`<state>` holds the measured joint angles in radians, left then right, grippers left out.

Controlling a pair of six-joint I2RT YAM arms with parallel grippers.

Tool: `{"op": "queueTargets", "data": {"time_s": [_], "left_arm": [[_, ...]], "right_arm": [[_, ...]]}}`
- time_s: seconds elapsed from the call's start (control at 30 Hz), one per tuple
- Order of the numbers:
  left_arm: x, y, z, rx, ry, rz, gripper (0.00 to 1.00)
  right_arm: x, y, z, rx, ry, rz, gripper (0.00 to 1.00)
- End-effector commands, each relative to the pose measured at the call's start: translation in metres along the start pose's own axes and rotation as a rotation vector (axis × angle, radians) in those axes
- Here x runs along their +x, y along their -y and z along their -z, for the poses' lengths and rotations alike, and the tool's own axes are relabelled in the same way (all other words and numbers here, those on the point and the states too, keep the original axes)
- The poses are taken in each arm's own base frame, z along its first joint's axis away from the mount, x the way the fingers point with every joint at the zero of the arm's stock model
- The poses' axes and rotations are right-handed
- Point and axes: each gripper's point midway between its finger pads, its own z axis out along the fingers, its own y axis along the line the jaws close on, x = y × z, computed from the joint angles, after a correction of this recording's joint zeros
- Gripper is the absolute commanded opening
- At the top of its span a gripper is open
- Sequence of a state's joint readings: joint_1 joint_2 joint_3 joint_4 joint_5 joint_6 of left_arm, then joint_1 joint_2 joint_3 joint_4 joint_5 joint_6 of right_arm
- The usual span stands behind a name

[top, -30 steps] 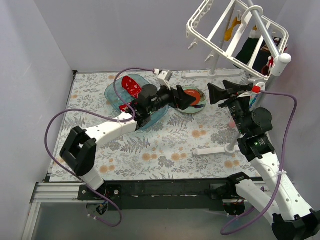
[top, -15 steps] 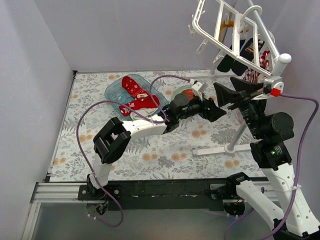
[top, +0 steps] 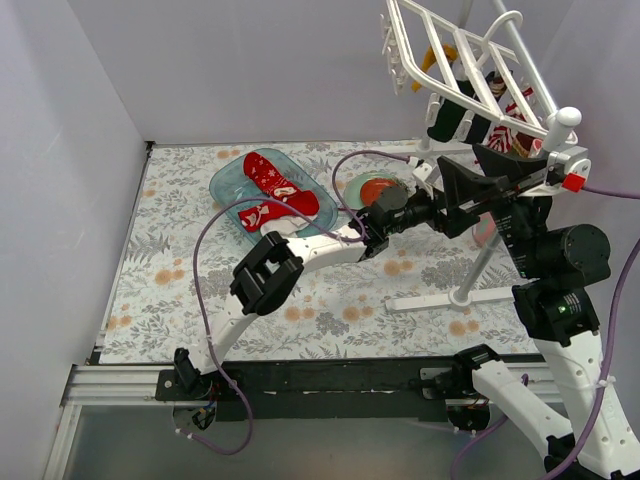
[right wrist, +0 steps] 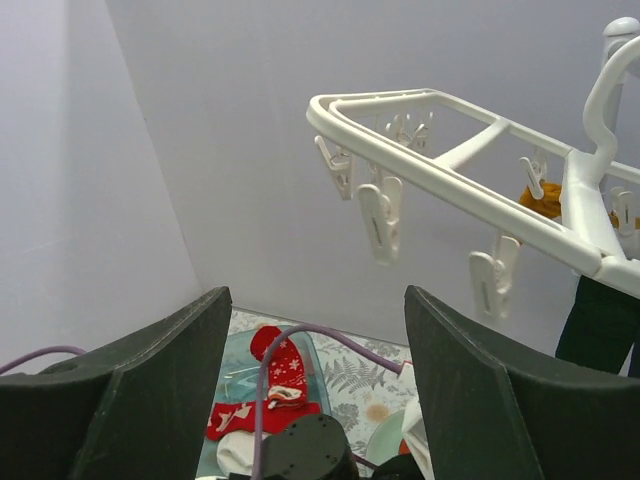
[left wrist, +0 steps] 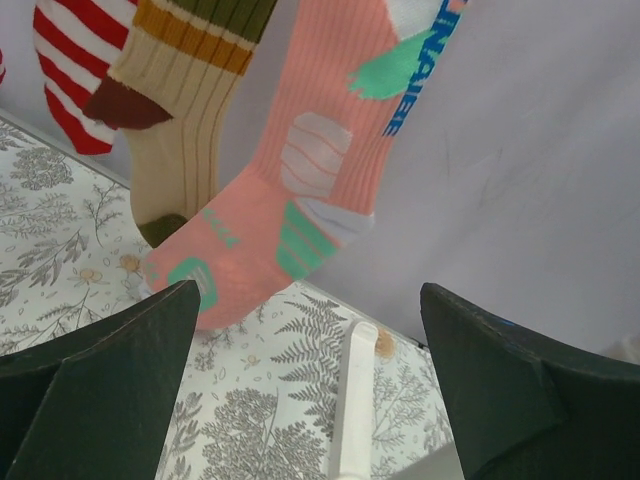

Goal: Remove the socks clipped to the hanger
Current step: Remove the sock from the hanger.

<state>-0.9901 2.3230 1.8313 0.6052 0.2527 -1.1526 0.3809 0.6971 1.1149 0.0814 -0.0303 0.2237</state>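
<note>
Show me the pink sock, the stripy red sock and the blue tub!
pink sock [left wrist: 300, 170]: left wrist view, its heel.
red-and-white striped sock [left wrist: 65, 70]: left wrist view, its stripes.
blue tub [top: 222, 178]: top external view, left rim.

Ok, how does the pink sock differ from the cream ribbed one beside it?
The pink sock has mint patches and blue lettering; the cream sock has mustard and olive bands and a brown heel. The pink sock's toe reaches lower than the cream sock's. The pink sock is centred before the open left hand, the cream sock off to one side. Both hang above the table.
</note>
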Motion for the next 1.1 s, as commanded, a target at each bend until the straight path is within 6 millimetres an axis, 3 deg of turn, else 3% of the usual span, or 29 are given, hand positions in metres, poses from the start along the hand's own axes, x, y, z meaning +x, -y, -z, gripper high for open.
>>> {"op": "queueTargets", "data": {"time_s": [0.0, 0.07, 0.1, 0.2, 0.4, 0.73, 0.77, 1.07], "left_arm": [[-0.012, 0.007, -0.020, 0.071, 0.066, -0.078, 0.93], [-0.014, 0.009, -0.027, 0.095, 0.089, -0.095, 0.93], [-0.004, 0.003, -0.029, 0.088, 0.086, -0.091, 0.92], [-0.004, -0.007, -0.032, 0.062, 0.124, -0.091, 0.93], [-0.015, -0.004, -0.028, 0.069, 0.166, -0.130, 0.93], [-0.012, -0.001, -0.026, 0.079, 0.147, -0.128, 0.93], [-0.022, 0.005, -0.025, 0.086, 0.162, -0.133, 0.93], [-0.038, 0.016, -0.016, 0.089, 0.160, -0.151, 0.93]], "right_arm": [[-0.026, -0.008, 0.000, -0.026, 0.050, 0.029, 0.78], [-0.029, -0.009, 0.001, -0.030, 0.057, 0.034, 0.78], [-0.030, -0.009, 0.001, -0.030, 0.062, 0.035, 0.78], [-0.038, -0.011, 0.003, -0.035, 0.084, 0.040, 0.78], [-0.043, -0.009, 0.003, -0.017, 0.088, 0.036, 0.78], [-0.062, -0.010, 0.010, -0.011, 0.145, 0.046, 0.77], [-0.063, -0.010, 0.010, -0.008, 0.151, 0.045, 0.77], [-0.049, 0.013, -0.010, 0.104, 0.094, 0.025, 0.66]]}}
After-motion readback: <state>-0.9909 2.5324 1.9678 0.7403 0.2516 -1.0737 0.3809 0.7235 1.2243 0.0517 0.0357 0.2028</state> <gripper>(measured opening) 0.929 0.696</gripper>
